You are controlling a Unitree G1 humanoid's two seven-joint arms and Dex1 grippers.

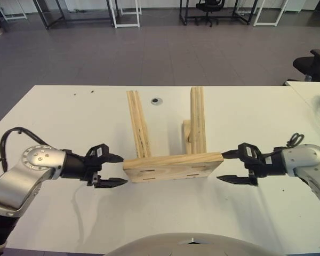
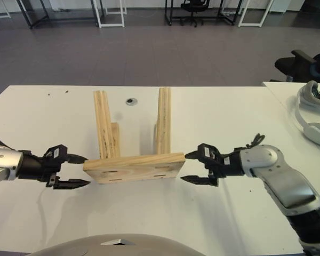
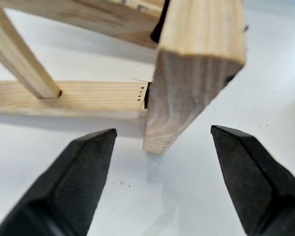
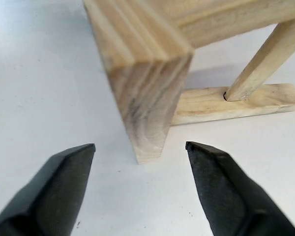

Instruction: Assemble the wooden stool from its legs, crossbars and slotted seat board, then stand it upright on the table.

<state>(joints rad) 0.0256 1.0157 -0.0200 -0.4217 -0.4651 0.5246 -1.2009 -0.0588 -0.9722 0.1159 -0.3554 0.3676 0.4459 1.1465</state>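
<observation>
The stool lay on its side mid-worktop, seat on edge, legs pointing away. The left claw and right claw gaped released just off the seat's ends.

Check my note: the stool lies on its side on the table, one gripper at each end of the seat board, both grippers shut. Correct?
Not shut: the wrist views show the left gripper and right gripper open, fingers straddling each end of the seat board. The rest holds.

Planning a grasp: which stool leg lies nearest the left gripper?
The left leg, meeting the seat beside the left gripper; the other leg meets its right end.
</observation>
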